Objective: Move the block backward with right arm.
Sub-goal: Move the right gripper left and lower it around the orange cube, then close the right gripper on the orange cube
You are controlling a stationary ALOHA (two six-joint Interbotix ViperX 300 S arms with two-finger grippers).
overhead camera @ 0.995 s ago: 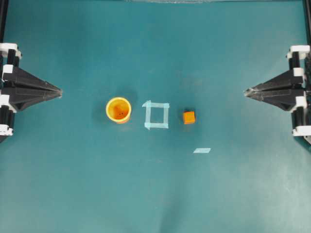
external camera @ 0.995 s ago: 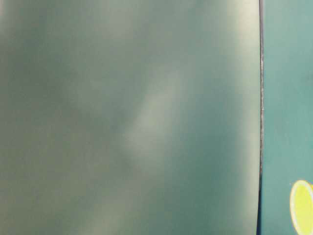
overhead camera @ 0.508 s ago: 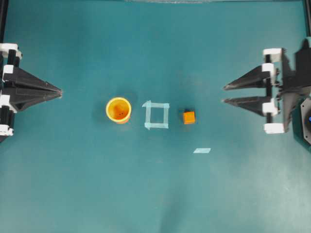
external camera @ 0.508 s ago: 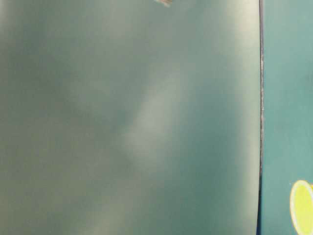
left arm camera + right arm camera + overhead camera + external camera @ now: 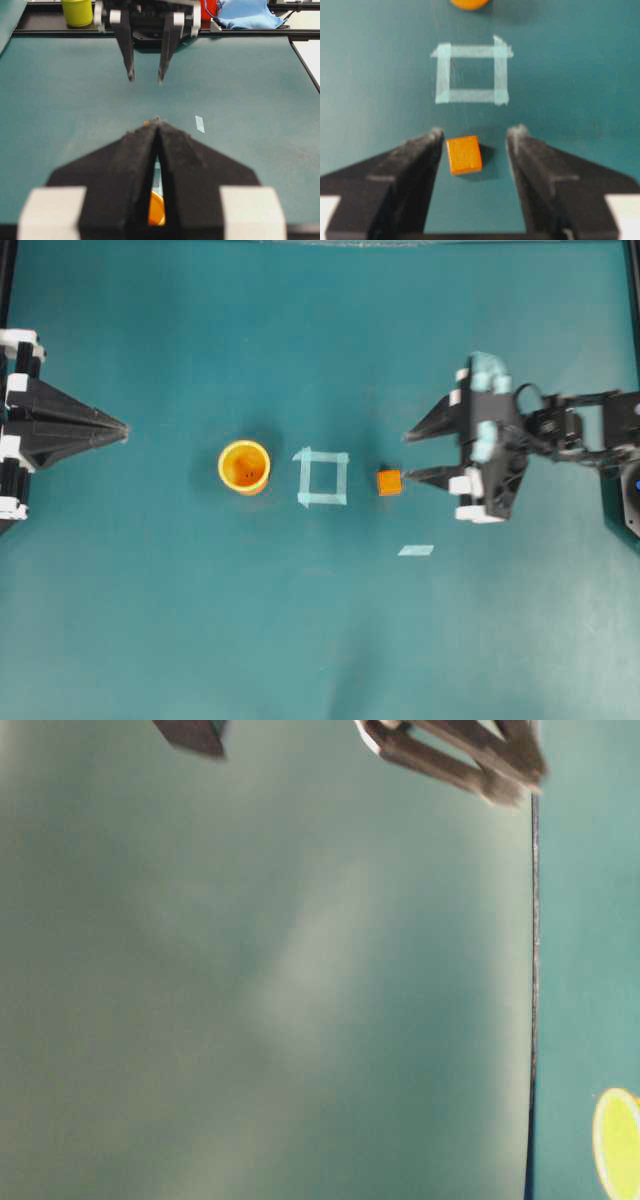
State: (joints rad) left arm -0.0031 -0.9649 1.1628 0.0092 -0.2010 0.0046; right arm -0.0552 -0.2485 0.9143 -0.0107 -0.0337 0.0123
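The block (image 5: 389, 482), a small orange cube, rests on the teal table (image 5: 320, 640) just right of the pale tape square (image 5: 322, 477). My right gripper (image 5: 406, 458) stands open beside it, with one fingertip nearly at the cube. In the right wrist view the block (image 5: 464, 154) lies between the spread jaws of the right gripper (image 5: 477, 134). It is close to the left finger and touches neither. My left gripper (image 5: 125, 428) is shut and empty at the left edge.
An orange cup (image 5: 244, 467) stands left of the tape square. A loose tape strip (image 5: 415, 550) lies in front of the block. Beyond the table's far edge, the left wrist view shows a yellow-green cup (image 5: 77, 11) and a blue cloth (image 5: 245, 15).
My right gripper has opened from shut, and the arm has swung left from the right edge up to the block. The block and left arm have not moved.
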